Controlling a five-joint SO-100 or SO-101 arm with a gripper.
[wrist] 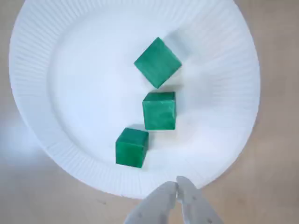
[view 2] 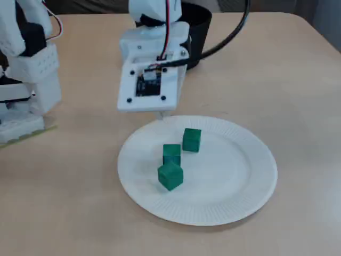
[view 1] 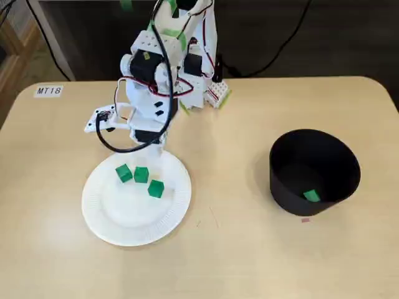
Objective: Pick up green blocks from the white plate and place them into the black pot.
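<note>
In a fixed view, you have bare surface [view 1: 237,249] between the white plate [view 1: 100,218] and the black pot [view 1: 283,187], which holds one green block [view 1: 312,195]. In the wrist view, your end effector [wrist: 177,183] is pressed together, empty, over the plate's rim, and three green blocks [wrist: 159,110] lie just beyond. In a fixed view, the plate's [view 2: 240,197] right half is bare.

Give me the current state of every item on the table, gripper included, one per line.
gripper: shut, empty, above the plate's rim.
white plate: flat on the table, holding three blocks.
top green block (wrist view): on the plate, untouched.
middle green block: on the plate, untouched.
bottom green block: on the plate, nearest the gripper.
black pot: upright, open.
green block in pot: lying on its floor.
</note>
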